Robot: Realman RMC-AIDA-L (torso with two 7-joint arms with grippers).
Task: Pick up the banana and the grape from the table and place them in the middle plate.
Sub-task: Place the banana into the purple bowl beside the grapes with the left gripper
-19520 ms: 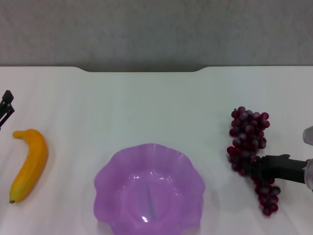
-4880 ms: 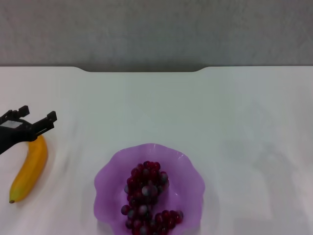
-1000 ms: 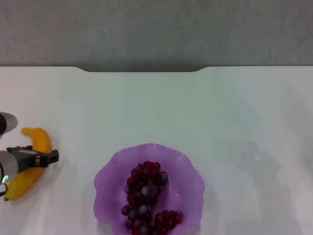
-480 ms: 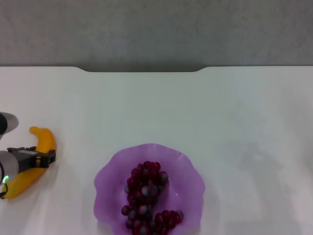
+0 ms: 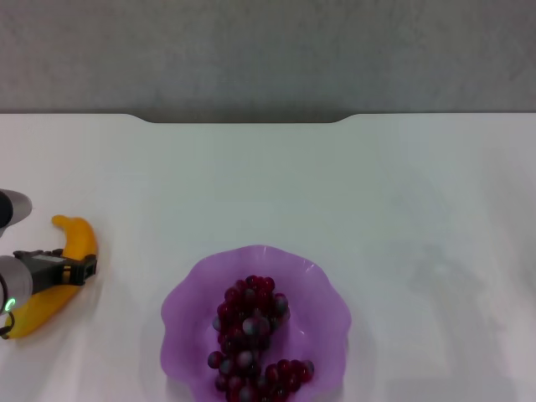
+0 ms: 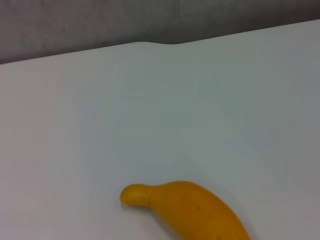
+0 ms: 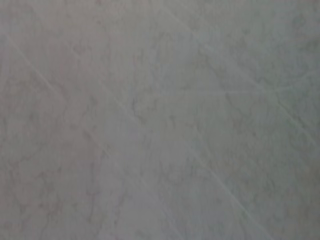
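The banana (image 5: 60, 270), at nine o'clock from the plate (image 5: 188, 306) where the grapes (image 5: 254, 339) already lie, is clamped mid-length by the left gripper (image 5: 75, 270), and could be rolled out sideways if the smooth skin slips

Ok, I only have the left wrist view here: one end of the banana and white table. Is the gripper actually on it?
Observer: Yes. In the head view the left gripper grips the banana across its middle.
Operator: And the grape?
Observer: The grape already lies inside the middle plate.
Operator: Where is the right arm?
Observer: Nowhere in the head view; its wrist camera shows only a mottled grey surface.
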